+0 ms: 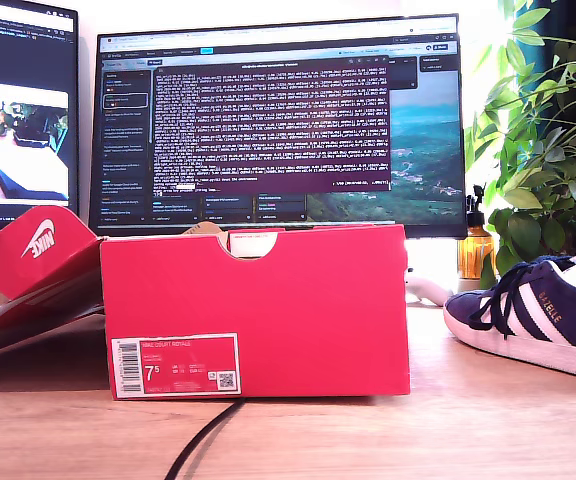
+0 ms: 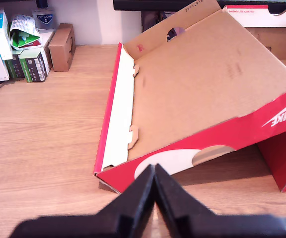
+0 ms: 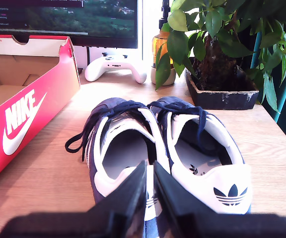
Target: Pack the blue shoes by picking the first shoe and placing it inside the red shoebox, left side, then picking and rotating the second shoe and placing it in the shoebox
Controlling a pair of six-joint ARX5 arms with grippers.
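Closed black fingers of my second tool (image 3: 150, 171) hover empty just behind the heels of the shoes (image 3: 168, 148), which sit side by side on the tabletop (image 3: 48, 168) beside the box (image 3: 29, 106), while my first tool (image 2: 154, 171), also pinched shut and empty, faces the lid (image 2: 207, 94).

The wooden desk (image 1: 488, 420) carries the red shoebox (image 1: 258, 310) at the middle of the exterior view, its lid (image 1: 28, 270) to that view's left, the blue shoes (image 3: 168, 148) right, a black cable (image 1: 203, 440) nearest, and a white game controller (image 3: 114, 67) and plant tray (image 3: 222, 94) farther back.
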